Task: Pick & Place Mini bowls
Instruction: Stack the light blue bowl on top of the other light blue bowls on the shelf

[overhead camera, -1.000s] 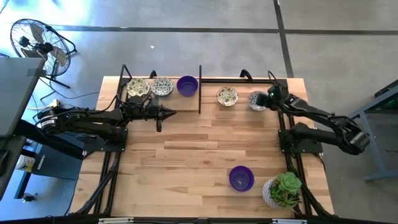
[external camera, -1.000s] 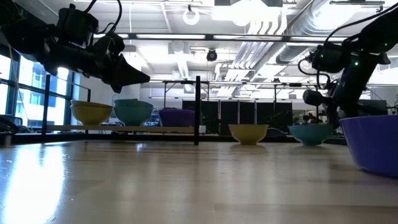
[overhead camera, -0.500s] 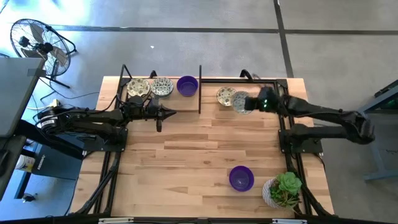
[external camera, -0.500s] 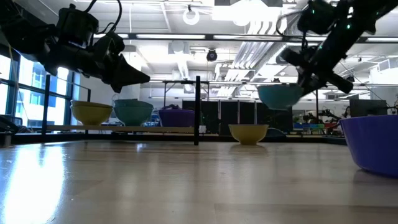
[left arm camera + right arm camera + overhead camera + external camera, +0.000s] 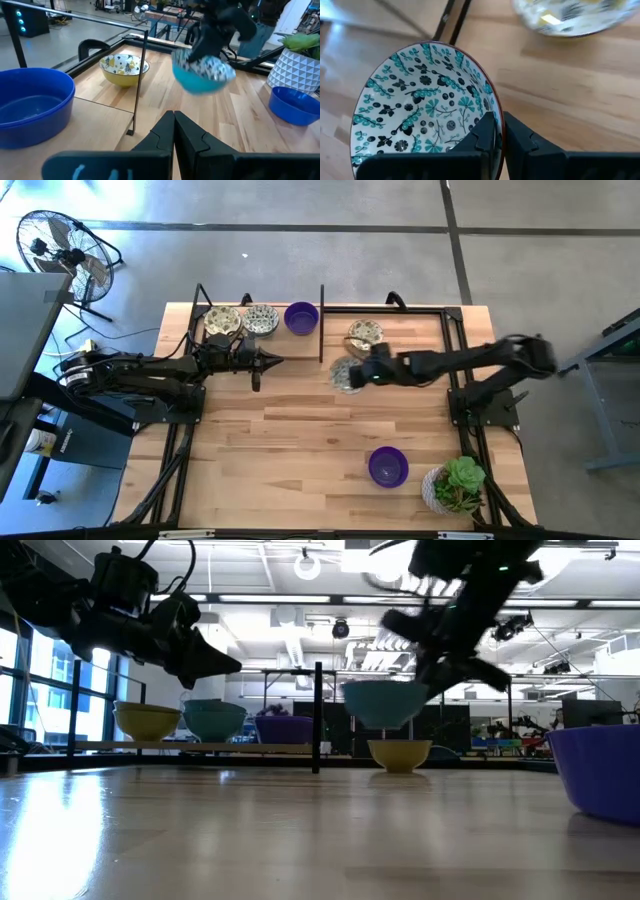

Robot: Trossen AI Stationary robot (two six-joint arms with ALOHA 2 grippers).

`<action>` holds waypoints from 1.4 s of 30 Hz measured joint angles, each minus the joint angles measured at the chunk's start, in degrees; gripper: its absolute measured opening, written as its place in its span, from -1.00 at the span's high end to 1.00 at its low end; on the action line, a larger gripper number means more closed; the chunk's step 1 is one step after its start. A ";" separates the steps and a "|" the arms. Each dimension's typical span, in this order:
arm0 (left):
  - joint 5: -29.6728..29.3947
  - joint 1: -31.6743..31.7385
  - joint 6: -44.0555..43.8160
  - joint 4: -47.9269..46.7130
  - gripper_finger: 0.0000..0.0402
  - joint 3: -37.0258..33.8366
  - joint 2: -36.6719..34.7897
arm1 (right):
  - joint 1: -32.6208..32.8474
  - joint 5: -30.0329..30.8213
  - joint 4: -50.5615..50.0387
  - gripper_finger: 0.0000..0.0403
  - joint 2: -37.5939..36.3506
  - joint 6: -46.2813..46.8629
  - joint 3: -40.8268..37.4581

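High view: the right gripper (image 5: 366, 372) has swung from the upper right of the frame toward the centre over the last second, and it carries a small round bowl with a teal-and-black floral pattern inside and a teal outside (image 5: 347, 374), lifted clear of the pale wooden table (image 5: 300, 430). Its fingers pinch the bowl's rim, one inside and one outside, as the right wrist view shows. The bowl now hangs just right of the thin black upright divider (image 5: 322, 325), below the yellow-sided speckled bowl (image 5: 365, 333) that rests on the table. The left gripper (image 5: 268, 361) has not moved; it hovers left of centre with its fingers pressed together and holding nothing. Beyond the divider, at upper left, sit two speckled bowls (image 5: 241, 321) and a glossy purple bowl (image 5: 301, 317). Another purple bowl (image 5: 388, 466) lies at lower right beside a white-potted green plant (image 5: 455, 485). Judging by the travel, this bowl is mid-transfer, probably bound for the middle of the table
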 joint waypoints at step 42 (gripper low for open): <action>0.11 -0.01 -0.28 -0.26 1.00 0.00 0.00 | 2.44 -5.64 11.66 0.87 27.94 -9.41 19.12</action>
